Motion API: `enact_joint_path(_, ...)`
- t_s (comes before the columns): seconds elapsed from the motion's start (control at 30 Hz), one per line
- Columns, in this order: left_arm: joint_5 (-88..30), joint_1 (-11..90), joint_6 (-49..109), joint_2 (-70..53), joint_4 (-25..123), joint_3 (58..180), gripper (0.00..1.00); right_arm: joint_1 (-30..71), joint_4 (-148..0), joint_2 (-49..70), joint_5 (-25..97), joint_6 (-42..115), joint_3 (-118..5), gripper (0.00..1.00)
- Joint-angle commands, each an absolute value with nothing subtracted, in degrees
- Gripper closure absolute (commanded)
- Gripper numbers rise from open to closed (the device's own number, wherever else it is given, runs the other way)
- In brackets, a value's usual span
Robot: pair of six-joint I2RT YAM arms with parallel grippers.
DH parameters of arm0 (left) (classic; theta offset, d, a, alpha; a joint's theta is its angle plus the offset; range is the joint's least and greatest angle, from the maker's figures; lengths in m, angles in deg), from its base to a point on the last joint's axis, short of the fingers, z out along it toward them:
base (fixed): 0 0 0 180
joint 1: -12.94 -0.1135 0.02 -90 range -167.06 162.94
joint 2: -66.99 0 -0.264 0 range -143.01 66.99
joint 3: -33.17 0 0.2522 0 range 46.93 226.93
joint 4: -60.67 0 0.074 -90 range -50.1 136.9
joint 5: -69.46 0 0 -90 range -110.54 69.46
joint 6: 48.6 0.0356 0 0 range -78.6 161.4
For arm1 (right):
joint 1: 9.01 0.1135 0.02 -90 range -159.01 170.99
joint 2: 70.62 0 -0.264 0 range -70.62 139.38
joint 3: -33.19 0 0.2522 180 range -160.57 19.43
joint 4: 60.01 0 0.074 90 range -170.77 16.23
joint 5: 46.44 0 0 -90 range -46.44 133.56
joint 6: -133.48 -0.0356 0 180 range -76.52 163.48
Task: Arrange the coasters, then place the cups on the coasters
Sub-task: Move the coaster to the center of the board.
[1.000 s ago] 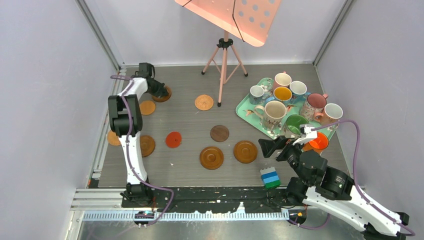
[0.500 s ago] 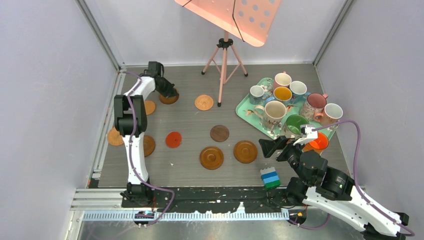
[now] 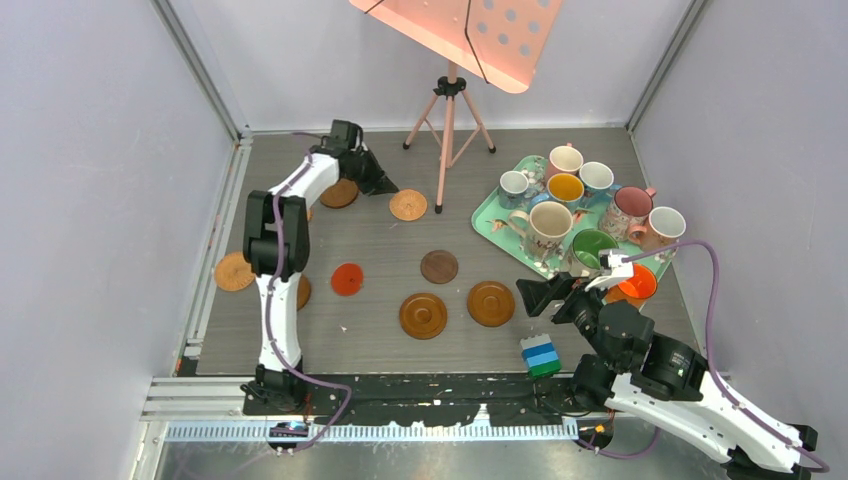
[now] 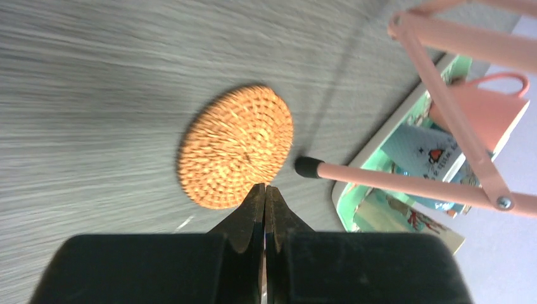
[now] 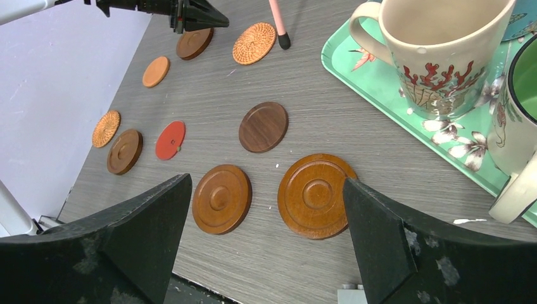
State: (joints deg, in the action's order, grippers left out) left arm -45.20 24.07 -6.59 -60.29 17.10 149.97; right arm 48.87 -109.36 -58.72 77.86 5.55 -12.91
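Note:
Several coasters lie spread over the table: a woven one [image 3: 408, 205] [image 4: 235, 147] at the back, a brown one [image 3: 340, 193] to its left, a red one [image 3: 347, 278], a dark brown one [image 3: 439, 266] and two grooved ones [image 3: 423, 315] [image 3: 491, 303] [image 5: 316, 195]. My left gripper [image 3: 385, 185] [image 4: 265, 187] is shut and empty, its tips at the woven coaster's near edge. Several cups stand on the mint tray [image 3: 490, 215], among them a cream cup [image 3: 549, 225] [image 5: 437, 44]. My right gripper [image 3: 545, 295] [image 5: 267, 183] hangs open above the grooved coasters, holding nothing.
A pink tripod stand [image 3: 448, 130] rises at the back centre, one foot [image 4: 308, 166] close to the woven coaster. A stack of coloured blocks [image 3: 541, 355] sits by the right arm's base. Another woven coaster [image 3: 234, 271] lies at the left edge. Walls close in three sides.
My left arm has swung right from the back-left corner toward the woven coaster, and the brown coaster has slid a little right. The right arm has barely moved.

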Motion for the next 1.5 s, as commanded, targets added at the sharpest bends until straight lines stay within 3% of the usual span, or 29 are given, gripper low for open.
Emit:
enact_joint_path(0.0, -49.2, 26.1, -6.3, -61.7, 19.3, 151.6, 1.00, 48.8, -108.3, -59.0, 77.6, 3.9, -13.8, 0.03)
enact_joint_path(0.4, -45.3, 27.3, -6.4, -65.3, 12.7, 152.7, 1.00, 48.8, -110.8, -61.3, 78.1, 2.9, -14.0, 0.04)
enact_joint_path(1.03, -38.2, 27.1, 0.8, -59.4, 3.1, 146.5, 1.00, 48.8, -110.0, -61.1, 77.5, 2.0, -13.7, 0.04)
enact_joint_path(1.47, -32.0, 23.0, -2.9, -55.2, 2.7, 140.8, 1.00, 48.8, -111.7, -63.5, 76.9, 0.5, -13.1, 0.05)
